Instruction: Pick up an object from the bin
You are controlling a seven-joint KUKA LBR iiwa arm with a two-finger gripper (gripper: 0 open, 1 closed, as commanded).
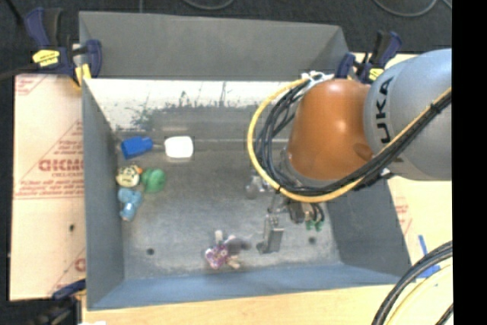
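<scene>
Grey bin (199, 203), blue block (136, 147), white block (179, 148)

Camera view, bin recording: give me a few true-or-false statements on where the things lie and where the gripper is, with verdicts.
1. The white block lies beside the blue block, towards the far wall of the bin. True.
2. The gripper is over the green round thing. False: it is low near the front wall, close to the small purple thing; the green round thing lies at the view's left.
3. The small purple thing lies apart from the cluster at the view's left. True.
4. The pale blue thing lies at the view's right side of the bin. False: it lies at the left, just below the yellowish round thing.
</scene>
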